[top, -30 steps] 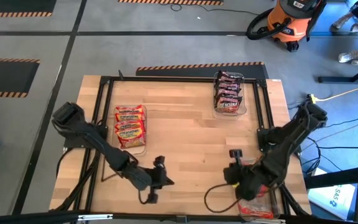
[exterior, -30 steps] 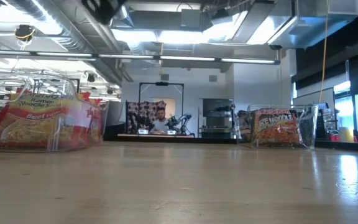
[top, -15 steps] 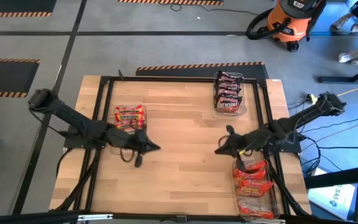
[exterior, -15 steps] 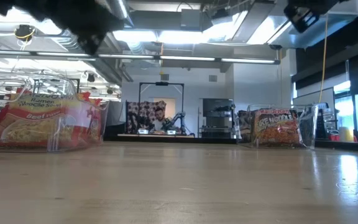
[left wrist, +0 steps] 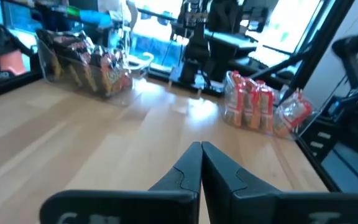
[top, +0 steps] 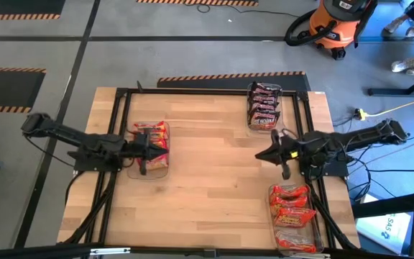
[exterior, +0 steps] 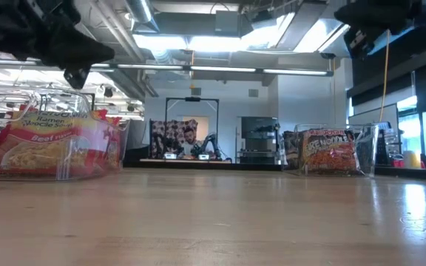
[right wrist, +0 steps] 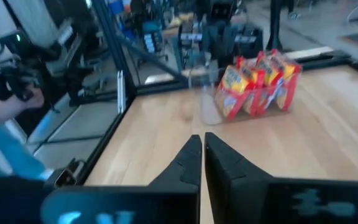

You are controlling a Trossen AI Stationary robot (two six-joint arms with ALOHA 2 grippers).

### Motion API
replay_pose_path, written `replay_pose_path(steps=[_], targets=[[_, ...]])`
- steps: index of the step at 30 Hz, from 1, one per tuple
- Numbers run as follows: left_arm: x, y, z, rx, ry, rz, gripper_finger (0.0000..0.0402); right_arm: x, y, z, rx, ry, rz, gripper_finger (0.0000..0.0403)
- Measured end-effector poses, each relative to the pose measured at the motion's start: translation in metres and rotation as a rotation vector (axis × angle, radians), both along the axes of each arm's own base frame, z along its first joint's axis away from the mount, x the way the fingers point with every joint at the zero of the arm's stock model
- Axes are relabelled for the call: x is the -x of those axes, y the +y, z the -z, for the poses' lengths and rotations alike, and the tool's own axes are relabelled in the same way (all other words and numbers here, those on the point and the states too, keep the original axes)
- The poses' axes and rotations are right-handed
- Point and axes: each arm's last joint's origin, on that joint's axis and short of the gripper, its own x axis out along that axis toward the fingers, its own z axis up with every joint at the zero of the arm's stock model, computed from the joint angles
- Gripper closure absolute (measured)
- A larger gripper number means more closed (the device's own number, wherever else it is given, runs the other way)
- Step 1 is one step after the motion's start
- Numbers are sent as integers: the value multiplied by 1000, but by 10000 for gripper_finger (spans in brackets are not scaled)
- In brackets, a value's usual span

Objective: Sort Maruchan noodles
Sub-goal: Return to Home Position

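The Maruchan noodles lie sorted in three clear bins. Red-and-yellow packets (top: 150,137) fill the bin at the table's left. Dark maroon packets (top: 264,106) stand in the far bin. Orange-red packets (top: 292,213) sit in the bin at the near right. My left gripper (top: 164,150) hovers shut and empty at the left bin's right side, pointing level toward the table's middle. My right gripper (top: 259,154) hangs shut and empty right of the table's middle, pointing level toward the left. Their fingertips meet in the left wrist view (left wrist: 201,148) and the right wrist view (right wrist: 202,142).
A black metal frame (top: 214,91) runs around the wooden table top (top: 214,180), whose middle is bare wood. An orange shop vacuum (top: 333,25) stands on the floor beyond the far edge. A person (exterior: 190,142) sits far off in the room behind.
Both arms have drawn back from the table's near middle. My left gripper has gone toward the far and left edges, up to the left bin. My right gripper has left the near-right bin, gone toward the far edge and tipped from pointing down to level.
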Motion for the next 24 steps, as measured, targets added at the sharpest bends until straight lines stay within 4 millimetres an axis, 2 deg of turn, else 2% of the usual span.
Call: replay_pose_path(steps=[9,16,24], targets=[[22,6,23,16,-94,-24,396,34,-12,31,-26,-232,37,400],[31,9,23,14,-103,-72,398,56,-15,53,-54,-357,11,400],[42,13,21,-102,-135,-130,388,55,-16,71,1,-225,81,400]])
